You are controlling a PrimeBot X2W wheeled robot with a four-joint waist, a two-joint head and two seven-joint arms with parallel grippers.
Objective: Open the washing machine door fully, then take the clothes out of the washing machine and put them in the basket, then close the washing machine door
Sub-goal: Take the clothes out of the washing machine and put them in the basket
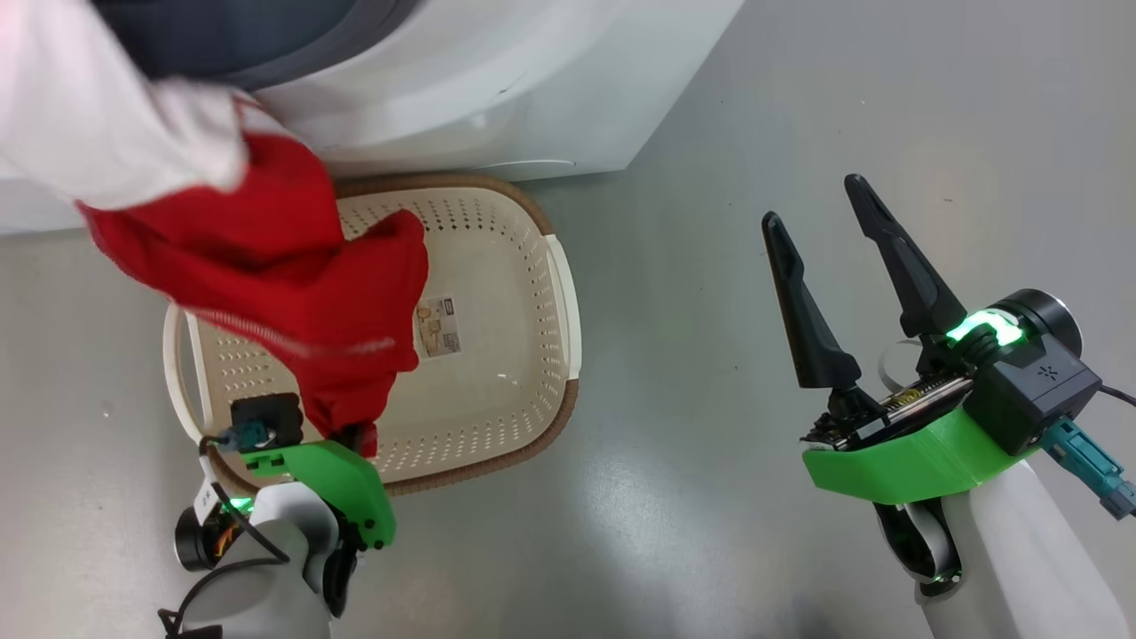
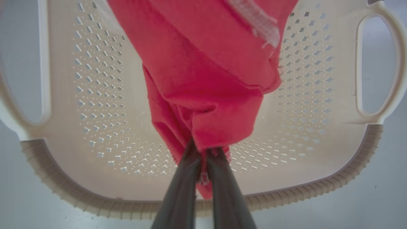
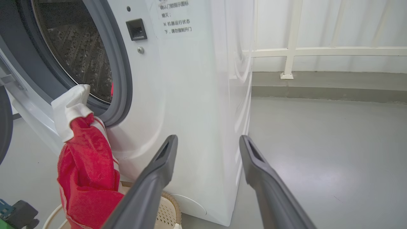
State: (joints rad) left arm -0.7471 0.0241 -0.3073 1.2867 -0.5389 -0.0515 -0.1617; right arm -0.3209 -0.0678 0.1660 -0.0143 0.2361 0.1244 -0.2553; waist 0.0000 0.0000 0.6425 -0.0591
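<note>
Left gripper (image 2: 203,149) is pinched tight on the clothes (image 2: 206,79): soft bright-red knit with a white mesh strip, bunched above the basket (image 2: 63,95). That's cream perforated plastic with a ribbed brown rim. The head view adds a paper label (image 1: 439,327) on the basket's bottom and the right gripper (image 1: 812,200), jaws spread wide and empty, well right of the basket. The right wrist view catches the garment's white end in front of the grey rubber ring (image 3: 122,79) of the washing machine (image 3: 190,95) behind the basket, with the dimpled steel drum (image 3: 76,47) inside.
</note>
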